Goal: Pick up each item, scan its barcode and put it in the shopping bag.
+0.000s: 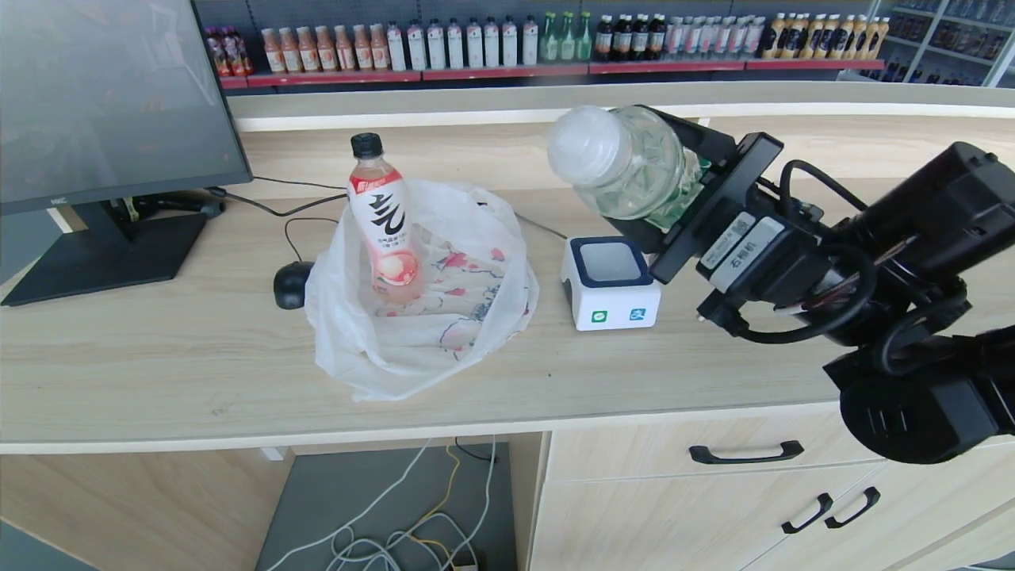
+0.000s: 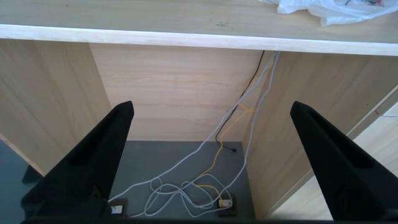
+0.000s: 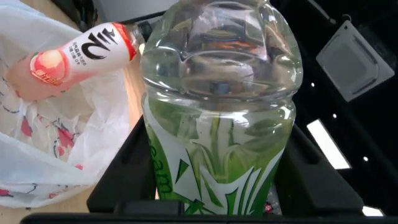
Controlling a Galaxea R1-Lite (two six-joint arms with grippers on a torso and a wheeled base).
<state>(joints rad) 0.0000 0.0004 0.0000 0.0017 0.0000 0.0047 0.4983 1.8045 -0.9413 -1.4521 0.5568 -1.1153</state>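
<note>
**Show the label to the scanner**

Our right end effector grips the clear bottle. The bottle is tipped on its side, up in the air just above the scanner. We should turn its green label down to face the scanner's top window and hold it steady. Then we can carry it to the shopping bag, where the pink bottle stands. Our left end effector hangs open and empty below the desk edge. We cannot see the barcode, because the grip hides much of the label.
</note>
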